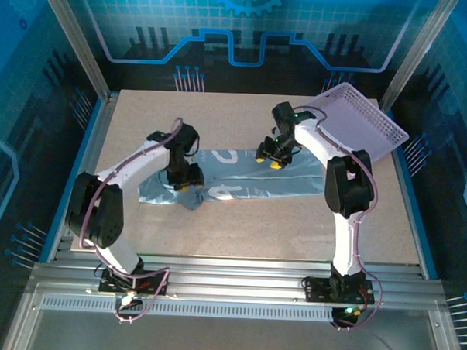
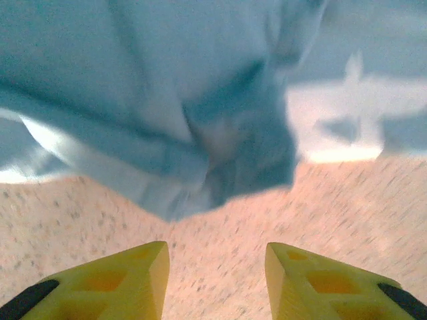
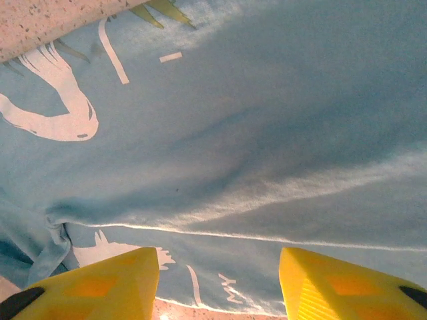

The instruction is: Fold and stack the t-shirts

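— Two claws, both spread: where does the left one stand?
— The left gripper (image 1: 188,178) hangs over the crumpled 9 o'clock end of the t-shirt (image 1: 253,178). Its yellow fingers (image 2: 127,280) are parted over bare table (image 2: 220,267). The bunched cloth edge lies just ahead at 12 o'clock, clear of the tips.
— And the other?
— The right gripper (image 1: 274,157) is parted too, pinching nothing. It sits low over the garment's far edge, with cloth and white lettering (image 3: 63,120) ahead of its fingers.
— Room to move?
— Open tabletop runs from 4 to 8 o'clock of the garment, toward the arm bases. A lavender basket (image 1: 365,119) sits at the table's far corner, at 2 o'clock, near the right arm.
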Controlling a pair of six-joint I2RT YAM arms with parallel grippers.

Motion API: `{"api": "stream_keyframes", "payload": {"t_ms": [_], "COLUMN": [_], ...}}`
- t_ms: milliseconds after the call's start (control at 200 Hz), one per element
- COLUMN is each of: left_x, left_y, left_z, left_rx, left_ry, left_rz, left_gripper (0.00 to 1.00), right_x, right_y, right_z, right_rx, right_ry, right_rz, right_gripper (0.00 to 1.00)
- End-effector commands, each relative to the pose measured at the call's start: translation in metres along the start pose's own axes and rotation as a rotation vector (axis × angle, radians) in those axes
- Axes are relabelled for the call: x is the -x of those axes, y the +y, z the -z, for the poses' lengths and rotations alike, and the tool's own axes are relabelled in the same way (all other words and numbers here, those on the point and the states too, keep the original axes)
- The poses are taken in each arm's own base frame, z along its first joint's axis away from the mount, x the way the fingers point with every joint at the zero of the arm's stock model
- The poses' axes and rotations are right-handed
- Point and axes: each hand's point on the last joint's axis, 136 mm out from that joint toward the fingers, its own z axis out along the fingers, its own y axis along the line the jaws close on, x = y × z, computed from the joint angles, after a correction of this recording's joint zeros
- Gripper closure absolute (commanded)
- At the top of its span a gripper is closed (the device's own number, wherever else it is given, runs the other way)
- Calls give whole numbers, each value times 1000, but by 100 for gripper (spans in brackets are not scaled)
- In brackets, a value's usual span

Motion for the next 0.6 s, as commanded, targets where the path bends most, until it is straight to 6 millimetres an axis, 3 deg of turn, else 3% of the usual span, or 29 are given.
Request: {"api": "stream_keyframes", "payload": {"t_ms": [0, 135, 225, 345, 595], "left_x": [39, 58, 56, 34, -31], "left_y": [2, -6, -13, -21, -13], "left_z": [-12, -38, -55, -64, -58], "left_rx": [25, 33, -2, -7, -13], "left_ry": [-58, -30, 14, 75, 186], "left_rz": [83, 84, 74, 15, -79], "left_gripper": [62, 66, 69, 73, 75], "right_x": [-1, -3, -4, -5, -2], "right_y": [0, -1, -3, -6, -8], "right_z": [13, 18, 20, 22, 18], "right_rx": [9, 11, 10, 10, 13], "right_ry": [-24, -30, -33, -35, -32], "right_rz": [2, 4, 1, -4, -13], "right_gripper": [48, 48, 48, 48, 49]}}
